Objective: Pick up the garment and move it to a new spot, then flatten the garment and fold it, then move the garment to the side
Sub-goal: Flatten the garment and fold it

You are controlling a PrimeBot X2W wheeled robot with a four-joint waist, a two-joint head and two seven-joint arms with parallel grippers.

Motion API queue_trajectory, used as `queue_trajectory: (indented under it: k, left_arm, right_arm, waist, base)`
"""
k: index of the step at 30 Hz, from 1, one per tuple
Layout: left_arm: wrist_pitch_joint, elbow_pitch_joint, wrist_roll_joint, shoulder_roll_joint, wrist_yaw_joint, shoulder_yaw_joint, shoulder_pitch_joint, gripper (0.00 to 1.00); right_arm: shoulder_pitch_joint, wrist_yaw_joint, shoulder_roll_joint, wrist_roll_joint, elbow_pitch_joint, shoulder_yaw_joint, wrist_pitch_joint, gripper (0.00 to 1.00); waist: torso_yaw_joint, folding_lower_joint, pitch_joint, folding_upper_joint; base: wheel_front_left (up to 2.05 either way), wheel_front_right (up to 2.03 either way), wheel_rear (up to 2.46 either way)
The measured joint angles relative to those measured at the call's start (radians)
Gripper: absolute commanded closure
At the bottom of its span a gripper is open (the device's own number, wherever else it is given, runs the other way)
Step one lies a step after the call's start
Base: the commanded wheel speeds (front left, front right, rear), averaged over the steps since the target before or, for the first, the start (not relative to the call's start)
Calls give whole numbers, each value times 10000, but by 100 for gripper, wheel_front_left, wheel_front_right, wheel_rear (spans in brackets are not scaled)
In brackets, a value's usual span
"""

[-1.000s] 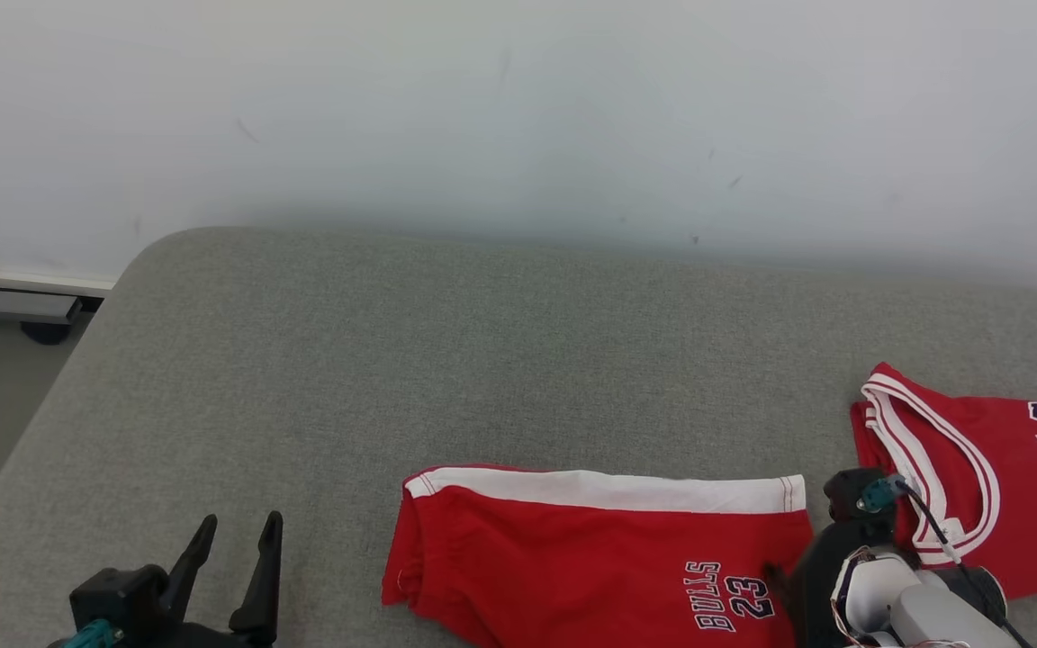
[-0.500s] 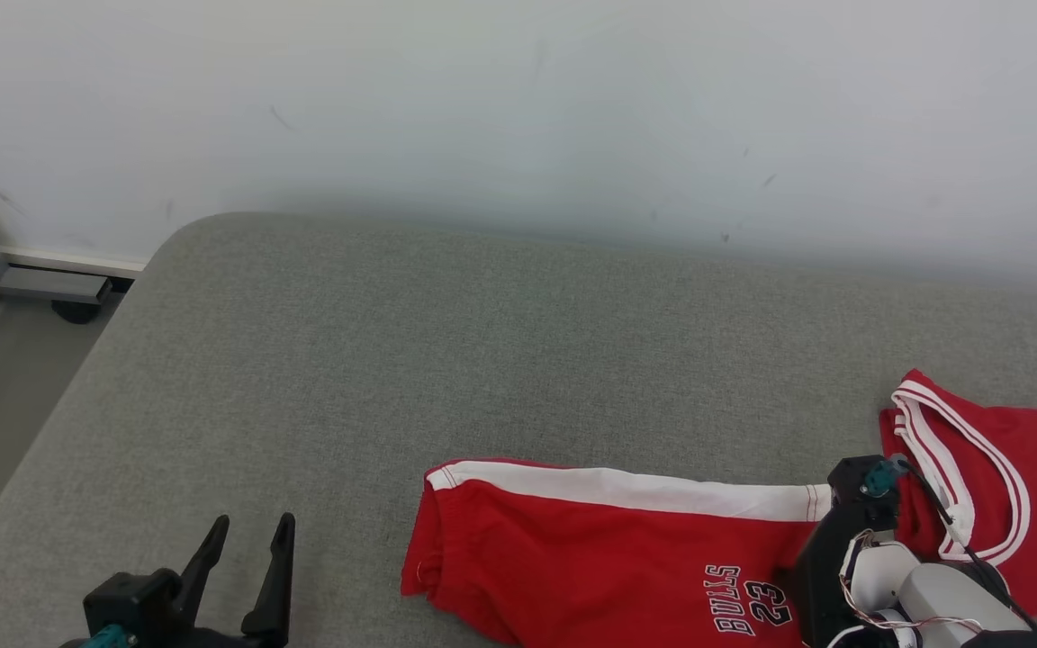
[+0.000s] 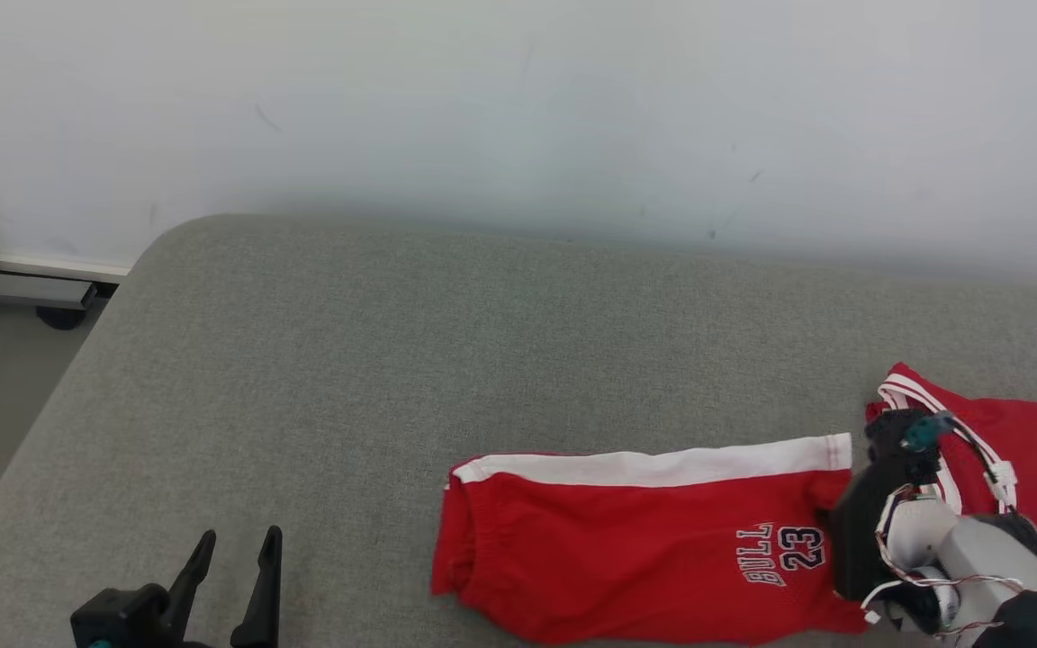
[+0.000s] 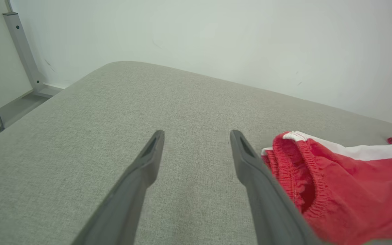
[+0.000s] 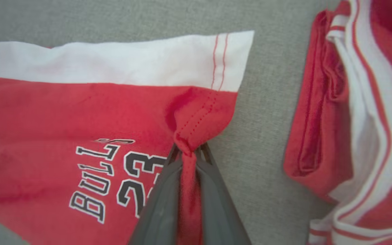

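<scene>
Head view: red shorts (image 3: pixel 626 540) lie on the grey cushion (image 3: pixel 302 360), well right of the left gripper (image 3: pixel 241 535), whose fingers stand apart. Left wrist view: their waistband lies near one finger. Right wrist view: the right gripper (image 5: pixel 189 153) pinches their bunched hem.

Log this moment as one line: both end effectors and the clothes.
right end effector: shut on hem of red shorts | left end effector: open, empty, over grey cushion | red jersey: apart, right of shorts
</scene>
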Motion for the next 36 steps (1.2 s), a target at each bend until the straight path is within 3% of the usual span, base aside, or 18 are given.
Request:
queue_trajectory:
  k: [8,21,36]
  left_arm:
    - [0,-27,86,-65,-2,46,37,0]
    - [0,33,130,-165,-25,54,53,0]
    - [0,263,219,-589,-234,-94,39,0]
  right_arm:
    - [-34,94,-382,134,-236,-278,-374,100]
    - [5,715,8,884,-1793,-127,-157,100]
    - [259,803,675,2203,-3551,182,1114,100]
  waist:
    - [-221,0,-55,0]
    - [-345,0,-136,0]
    - [-81,0,-163,-1]
  base:
    - [0,0,0]
    - [0,0,0]
    - [0,0,0]
